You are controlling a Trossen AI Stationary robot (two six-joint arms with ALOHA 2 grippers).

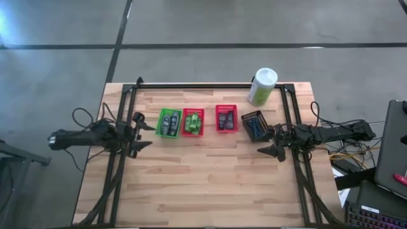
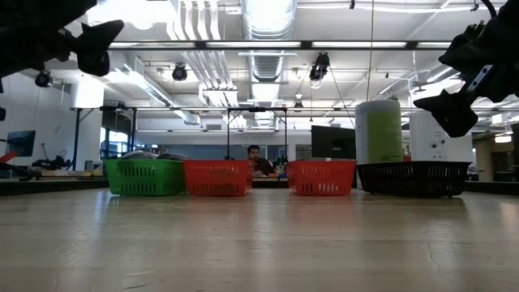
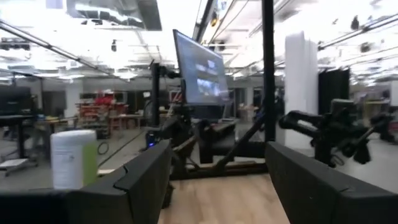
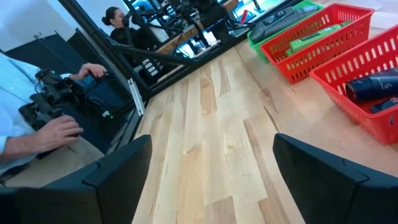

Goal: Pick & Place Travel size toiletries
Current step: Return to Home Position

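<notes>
The toiletries lie sorted in four small baskets in a row: grey bottles in the green basket (image 1: 168, 123), green tubes in a red basket (image 1: 193, 122), dark tubes in a second red basket (image 1: 226, 119), thin dark sticks in the dark basket (image 1: 254, 124). My left gripper (image 1: 142, 135) hovers open left of the green basket, above the table. My right gripper (image 1: 272, 142) hovers open just right of and nearer than the dark basket. In the right wrist view the dark tubes (image 4: 372, 84) lie in their red basket.
A large white-and-green canister (image 1: 262, 86) stands at the far edge behind the dark basket. A dark frame (image 1: 210, 85) borders the table's far and side edges. Bare wood (image 1: 203, 178) fills the near half. A person (image 4: 37, 118) sits beyond the table's left side.
</notes>
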